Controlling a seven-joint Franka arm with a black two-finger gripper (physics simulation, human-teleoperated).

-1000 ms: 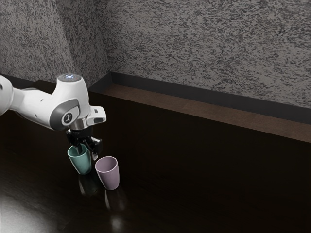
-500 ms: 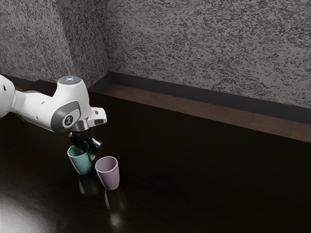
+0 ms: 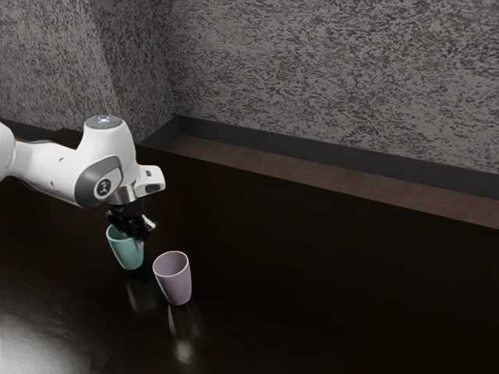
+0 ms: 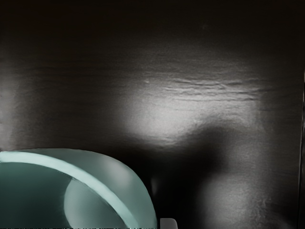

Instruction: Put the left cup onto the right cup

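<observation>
The gripper (image 3: 131,231) clamps the teal cup (image 3: 124,251) by its rim, apparently raised; placing it onto the purple cup (image 3: 172,278) is not yet done.

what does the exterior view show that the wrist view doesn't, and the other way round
Exterior view: the white arm, the pincer shut on the rim of the teal cup, the purple cup standing apart from it, the speckled wall. Wrist view: a close look into the teal cup and fine streaks on the table. Both: the teal cup and the dark table.
</observation>
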